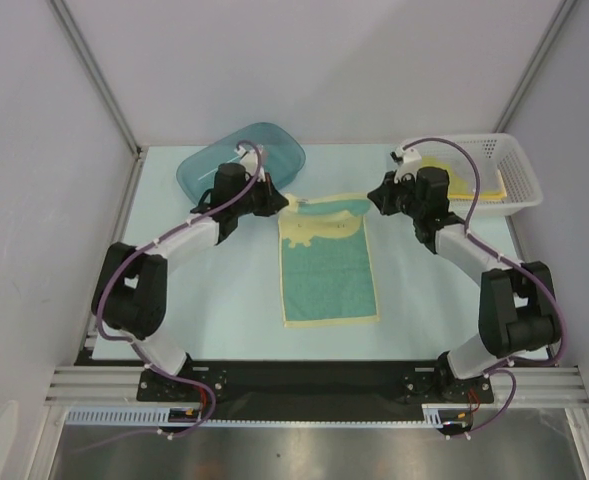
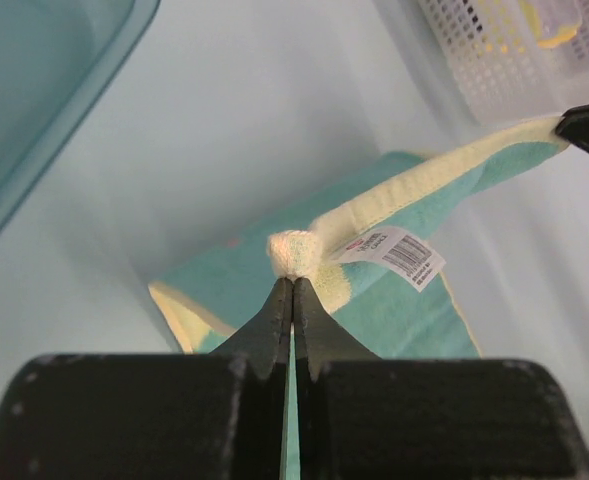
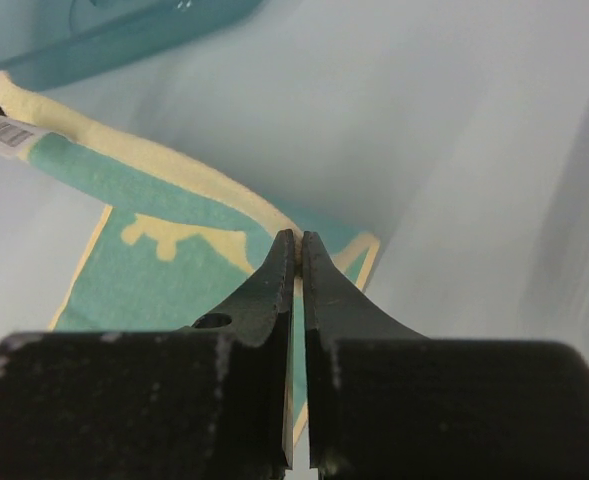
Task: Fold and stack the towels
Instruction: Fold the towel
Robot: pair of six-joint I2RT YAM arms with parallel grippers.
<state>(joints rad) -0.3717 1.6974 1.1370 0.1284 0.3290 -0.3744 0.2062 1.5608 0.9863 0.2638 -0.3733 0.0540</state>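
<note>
the cream and teal towel [image 1: 329, 270] is soft, fuzzy cloth. the teal tub [image 1: 198, 168] is shiny see-through plastic. the white basket [image 1: 522, 178] is plastic mesh. the tabletop [image 1: 224, 300] is smooth and matt.

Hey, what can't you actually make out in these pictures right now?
Top view: the left arm hides part of the teal tub; its contents are unclear.
Top view: the right arm covers part of the yellow cloth in the white basket; how many pieces, cannot tell.
Left wrist view: print on the tag of the towel is too small to read.
</note>
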